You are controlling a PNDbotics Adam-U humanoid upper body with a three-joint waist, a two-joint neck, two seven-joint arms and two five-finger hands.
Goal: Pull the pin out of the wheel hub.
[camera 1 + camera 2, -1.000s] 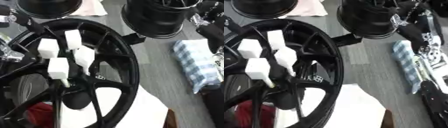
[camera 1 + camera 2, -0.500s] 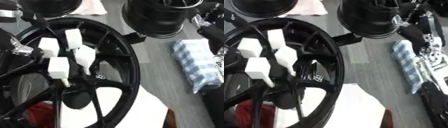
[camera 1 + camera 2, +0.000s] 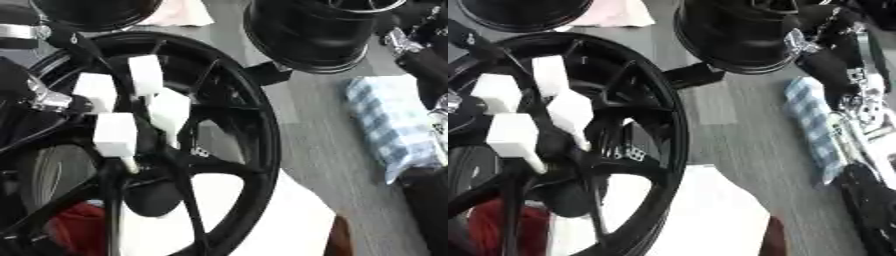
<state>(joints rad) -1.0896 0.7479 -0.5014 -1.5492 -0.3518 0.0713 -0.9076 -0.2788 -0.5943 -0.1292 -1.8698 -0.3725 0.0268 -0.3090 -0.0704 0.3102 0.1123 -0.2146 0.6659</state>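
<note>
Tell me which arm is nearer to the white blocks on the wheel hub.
Left. The left arm lies beside the white blocks at the wheel hub. The right arm stays off to the right, over the checked cloth.

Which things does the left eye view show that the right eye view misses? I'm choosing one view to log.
Left eye only: a silver band at the top-left edge. Right eye only: the right arm's silver-jointed run beside the checked cloth. Both: the black wheel, four white blocks on its hub, a second rim.
</note>
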